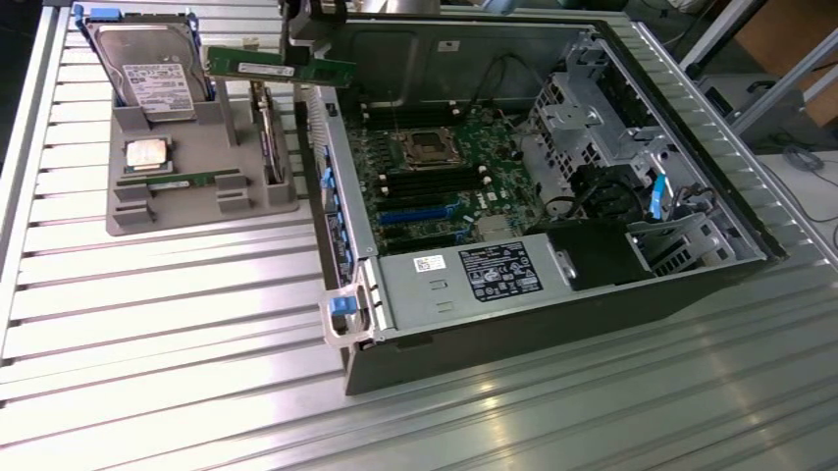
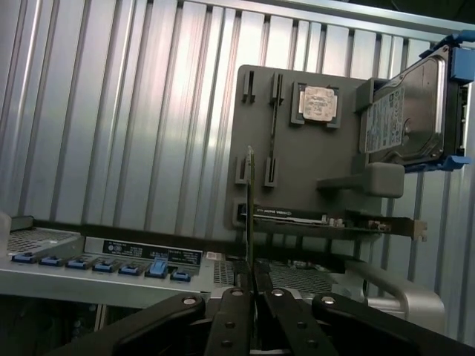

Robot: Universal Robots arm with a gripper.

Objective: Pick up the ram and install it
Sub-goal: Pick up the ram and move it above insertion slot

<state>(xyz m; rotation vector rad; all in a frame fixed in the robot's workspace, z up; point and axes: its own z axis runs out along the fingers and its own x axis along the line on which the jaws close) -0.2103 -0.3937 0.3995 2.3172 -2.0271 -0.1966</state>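
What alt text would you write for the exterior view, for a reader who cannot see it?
The claw holds the green ram level and raised, between a grey parts holder and an open computer case on a ribbed metal table.

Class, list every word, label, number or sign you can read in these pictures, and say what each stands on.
Nothing can be read; every text is too small or blurred.
On the hard drive: white label, unreadable.
On the power supply: black label, unreadable.
Beside it, the white sticker: unreadable.
On the ram: pale sticker, unreadable.
On the processor: markings unreadable.
The case label: white print, unreadable.
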